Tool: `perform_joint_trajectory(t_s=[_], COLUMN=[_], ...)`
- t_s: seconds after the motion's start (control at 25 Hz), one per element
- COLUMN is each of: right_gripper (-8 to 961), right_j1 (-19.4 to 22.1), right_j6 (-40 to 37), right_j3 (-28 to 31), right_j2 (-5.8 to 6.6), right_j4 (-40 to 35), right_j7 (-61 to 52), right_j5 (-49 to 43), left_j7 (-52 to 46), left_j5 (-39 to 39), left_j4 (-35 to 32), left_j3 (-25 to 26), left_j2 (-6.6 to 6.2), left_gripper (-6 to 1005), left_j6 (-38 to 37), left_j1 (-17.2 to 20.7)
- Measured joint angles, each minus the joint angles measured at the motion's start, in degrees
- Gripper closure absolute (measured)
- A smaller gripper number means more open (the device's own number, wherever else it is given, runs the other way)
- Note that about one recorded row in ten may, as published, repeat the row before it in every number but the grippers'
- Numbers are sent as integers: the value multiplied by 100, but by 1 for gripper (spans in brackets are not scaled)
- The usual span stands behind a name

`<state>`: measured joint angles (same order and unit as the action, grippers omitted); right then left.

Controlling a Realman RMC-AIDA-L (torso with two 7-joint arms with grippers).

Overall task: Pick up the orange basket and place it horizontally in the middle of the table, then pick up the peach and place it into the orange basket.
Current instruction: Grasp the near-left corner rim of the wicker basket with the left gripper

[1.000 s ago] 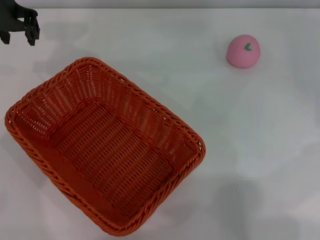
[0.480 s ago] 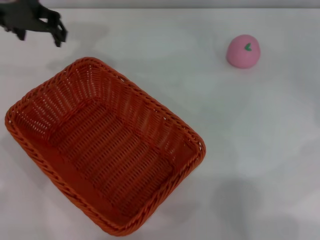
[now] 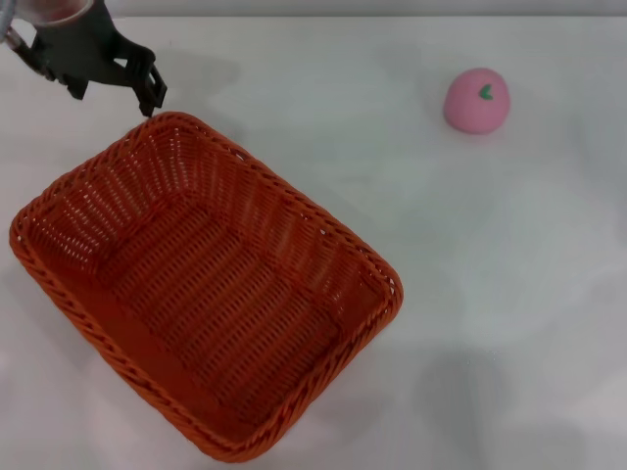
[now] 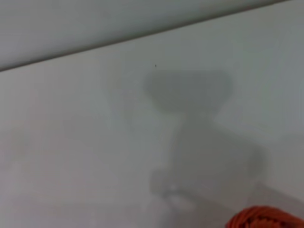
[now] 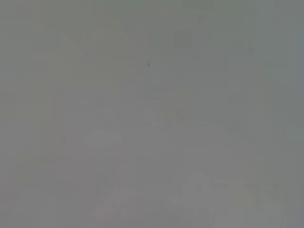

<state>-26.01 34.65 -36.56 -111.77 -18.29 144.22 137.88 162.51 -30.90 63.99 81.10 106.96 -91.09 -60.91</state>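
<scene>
Orange basket [image 3: 201,294]: a large woven container lying flat on the bench at an angle, filling the left half of the head view; one corner points to the far left, the opposite corner toward the near middle. Its braided rim faces up.

Basket contents: only its own ribbed orange floor shows inside; the peach is not in it.

Basket corner, close up: a small piece of the braided rim [image 4: 266,218] pokes into my left wrist view, with a soft grey shadow spread on the white surface beyond it.

Peach [image 3: 476,100]: a round pink fruit with a tiny green leaf mark, sitting alone on the bench at the far right, well apart from the basket.

My left hand [image 3: 110,93]: black, hovering at the far left of the bench just above the basket's far corner. Its two fingers [image 3: 149,90] point down and stand spread apart with nothing between them. One fingertip is right by the rim; I cannot tell whether it touches.

My right hand: out of the head view; my right wrist view shows only a plain grey blur.

Bench [image 3: 411,294]: a broad, smooth white top, bare to the right of the basket apart from the peach.
</scene>
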Motion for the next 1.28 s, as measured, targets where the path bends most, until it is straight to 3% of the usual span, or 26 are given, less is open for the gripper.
perform_joint_trajectory(t_s=[0.52, 1.28], right_gripper=[84, 84], right_j1=[-9, -83], right_j6=[-141, -152], right_j3=[0, 0], right_j2=[26, 29], right_j4=[-14, -17], right_j7=[0, 0], right_j5=[28, 29], left_j7=[0, 0], left_j5=[-21, 314], left_j4=[199, 220], left_j3=[-210, -929], left_j2=[-44, -17], left_gripper=[259, 260], left_j6=[-396, 75], left_j1=[302, 376])
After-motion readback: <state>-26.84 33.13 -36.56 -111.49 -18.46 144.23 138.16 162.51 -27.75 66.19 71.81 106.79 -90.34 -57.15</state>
